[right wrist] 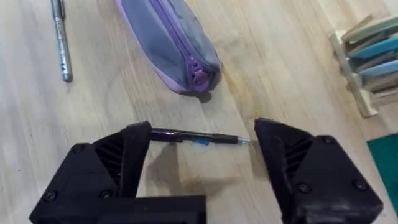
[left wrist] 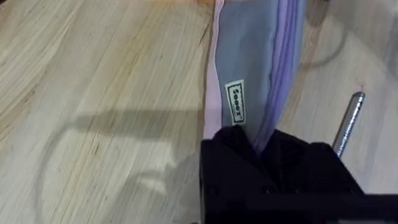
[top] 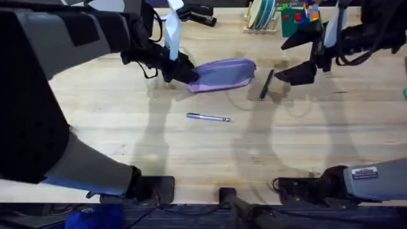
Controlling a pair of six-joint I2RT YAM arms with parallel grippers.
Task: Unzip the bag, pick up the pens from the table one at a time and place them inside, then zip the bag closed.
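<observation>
On the table [top: 127, 140], one pen [top: 208, 117] lies before the bag [top: 224, 74], another [top: 266, 84] just right.

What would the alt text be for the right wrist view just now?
The right gripper hangs open over the table, its black fingers straddling the dark pen lying flat. Beyond it lies the lavender and grey bag, zipper shut, with the silvery pen beside it.

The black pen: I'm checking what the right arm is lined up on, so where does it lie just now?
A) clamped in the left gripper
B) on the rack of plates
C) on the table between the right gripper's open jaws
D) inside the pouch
C: the right wrist view shows the black pen flat on the table between the right gripper's spread jaws, beside the zipped pouch.
</observation>
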